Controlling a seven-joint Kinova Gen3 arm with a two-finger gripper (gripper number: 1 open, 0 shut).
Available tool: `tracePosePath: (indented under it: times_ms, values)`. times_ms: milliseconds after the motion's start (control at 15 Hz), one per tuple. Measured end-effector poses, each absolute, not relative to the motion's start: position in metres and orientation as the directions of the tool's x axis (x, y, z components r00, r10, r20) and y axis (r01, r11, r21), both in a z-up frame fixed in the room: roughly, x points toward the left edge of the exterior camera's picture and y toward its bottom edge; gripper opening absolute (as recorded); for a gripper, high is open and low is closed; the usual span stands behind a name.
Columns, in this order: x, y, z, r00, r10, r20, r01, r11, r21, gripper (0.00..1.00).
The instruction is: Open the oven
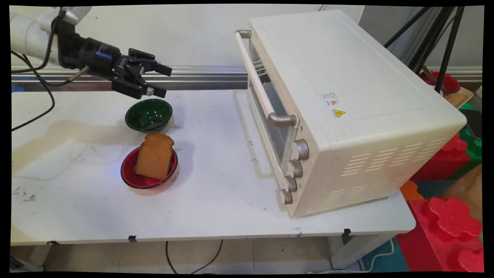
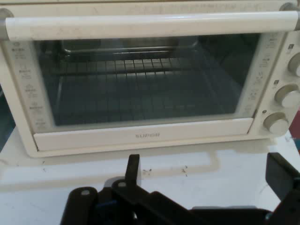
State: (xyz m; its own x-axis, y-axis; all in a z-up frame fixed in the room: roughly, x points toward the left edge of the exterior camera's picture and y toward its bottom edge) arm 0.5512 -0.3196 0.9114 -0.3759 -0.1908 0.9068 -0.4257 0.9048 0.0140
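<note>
Red bowl (image 1: 148, 172): nearest the table's front edge, a slice of bread (image 1: 154, 155) leaning upright in it.
Green bowl (image 1: 148, 114): just behind it, empty.
Gripper (image 1: 165, 81): fingers spread, holding nothing, above the green bowl, aimed at the oven.
Oven (image 1: 347, 112): right side of the table (image 1: 216, 162), door shut, rack visible through the glass.

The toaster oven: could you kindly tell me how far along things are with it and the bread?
Done: little, by the look of it. The bread slice leans in the red bowl, and the green bowl is empty. In hand: nothing. The open hand hovers above the green bowl, facing the toaster oven. Left: the oven door is shut and its rack looks bare.
</note>
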Motion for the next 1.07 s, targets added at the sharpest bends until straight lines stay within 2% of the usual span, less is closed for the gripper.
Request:
tracePosePath:
  times_ms: [400, 733, 1067]
  values:
    - [0.541, -0.323, 0.929, -0.326, -0.168, 0.930, -0.440, 0.898, 0.009, 1.00]
    - [0.512, -0.344, 0.953, -0.267, -0.120, 0.956, -0.448, 0.894, -0.013, 1.00]
    - [0.485, -0.364, 0.957, -0.255, -0.100, 0.962, -0.449, 0.893, -0.026, 1.00]
